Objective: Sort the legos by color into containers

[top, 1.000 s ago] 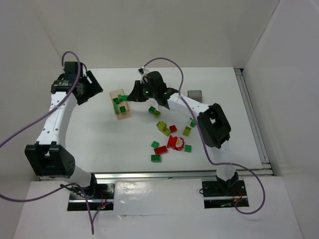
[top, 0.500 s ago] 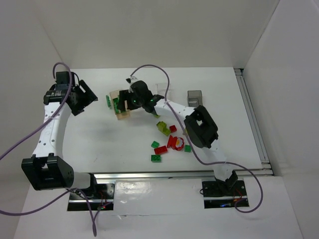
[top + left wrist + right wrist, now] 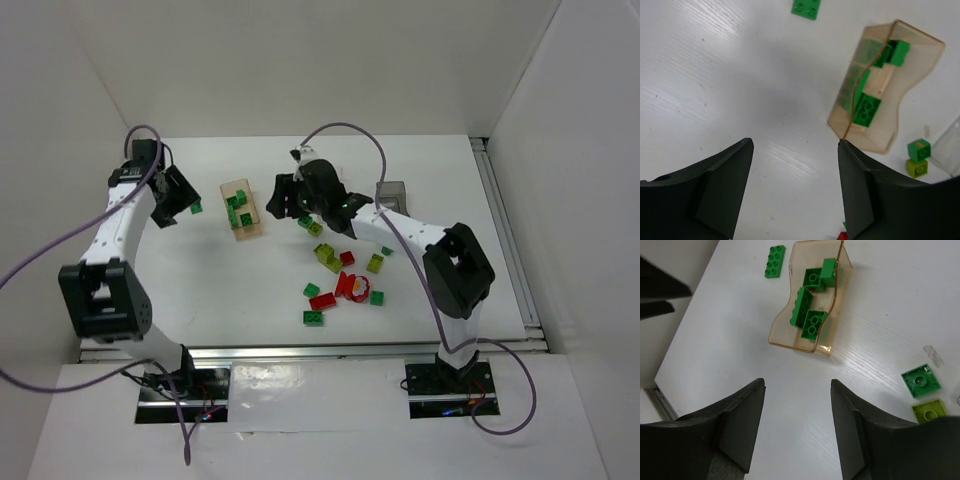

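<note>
The translucent orange-tan container [image 3: 243,230] holds several dark green legos [image 3: 238,205]. One green lego [image 3: 196,207] lies on the table just left of it, right beside my open, empty left gripper [image 3: 183,200]. In the left wrist view that gripper [image 3: 795,150] hangs over bare table, with the orange container [image 3: 892,135] ahead to the right and the green lego [image 3: 806,7] at the top. My right gripper [image 3: 280,203] [image 3: 797,385] is open and empty, just right of the orange container [image 3: 790,337]. The smoky grey container [image 3: 391,190] stands at the back right.
Loose legos lie right of centre: green [image 3: 305,221], yellow-green [image 3: 327,257], red [image 3: 322,301], a round red piece [image 3: 352,287], more green [image 3: 314,317]. A metal rail [image 3: 505,230] runs along the table's right edge. White walls enclose the back and sides.
The right gripper went from shut to open over the orange container, then drew back to the right. A green lego now lies left of the container. The left gripper swung in beside it.
</note>
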Robot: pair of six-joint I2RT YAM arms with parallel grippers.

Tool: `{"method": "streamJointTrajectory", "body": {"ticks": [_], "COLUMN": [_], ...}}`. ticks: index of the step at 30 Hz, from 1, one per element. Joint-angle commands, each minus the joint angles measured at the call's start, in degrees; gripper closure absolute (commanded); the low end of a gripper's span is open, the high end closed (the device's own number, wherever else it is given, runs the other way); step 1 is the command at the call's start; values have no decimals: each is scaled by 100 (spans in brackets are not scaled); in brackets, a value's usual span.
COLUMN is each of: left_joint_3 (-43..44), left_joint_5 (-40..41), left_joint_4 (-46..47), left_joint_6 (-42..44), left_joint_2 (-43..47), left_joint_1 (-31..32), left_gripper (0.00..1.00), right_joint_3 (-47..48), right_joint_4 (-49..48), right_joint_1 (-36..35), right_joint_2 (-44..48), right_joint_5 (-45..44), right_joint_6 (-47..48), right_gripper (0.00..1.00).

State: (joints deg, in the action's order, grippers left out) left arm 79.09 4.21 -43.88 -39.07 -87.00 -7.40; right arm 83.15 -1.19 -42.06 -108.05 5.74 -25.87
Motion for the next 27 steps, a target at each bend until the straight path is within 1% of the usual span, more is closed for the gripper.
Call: {"method": "streamJointTrajectory", "body": {"ticks": [1,2,3,4,9,11,14,17,21,27], "left_joint_3": [700,913,1089,1369,2355,2716,3102,3305,3306,3306], "left_joint_5": [520,729,731,809,1476,1547,1610,1610,1557,1495], "left_joint_4": [-57,-190,-244,-244,-542,-543,-543,-543,-543,-350], "left_joint_6": [66,66,5,5,-232,-233,-233,-233,-233,-58], "left_joint_2": [-1114,-1404,-1677,-2158,-3304,-3690,-4034,-4360,-4501,-4606], "left_joint_1": [-112,-113,-113,-113,-42,-42,-42,-42,-42,10], "left_gripper": [22,18,16,15,15,17,17,18,18,24], "right_joint_3": [-246,-247,-343,-422,-634,-756,-810,-810,-810,-871], "right_joint_4": [-92,-31,39,40,233,294,356,409,462,515], "right_joint_1": [76,76,145,146,356,418,471,524,524,524], "right_joint_2": [495,626,688,741,1013,1075,1128,1128,1128,1023], "right_joint_5": [-151,-152,-213,-213,-213,-213,-161,-161,-99,-46], "right_joint_6": [81,82,134,135,196,196,196,196,196,196], "right_gripper": [38,38,38,38,38,36,36,36,36,36]}}
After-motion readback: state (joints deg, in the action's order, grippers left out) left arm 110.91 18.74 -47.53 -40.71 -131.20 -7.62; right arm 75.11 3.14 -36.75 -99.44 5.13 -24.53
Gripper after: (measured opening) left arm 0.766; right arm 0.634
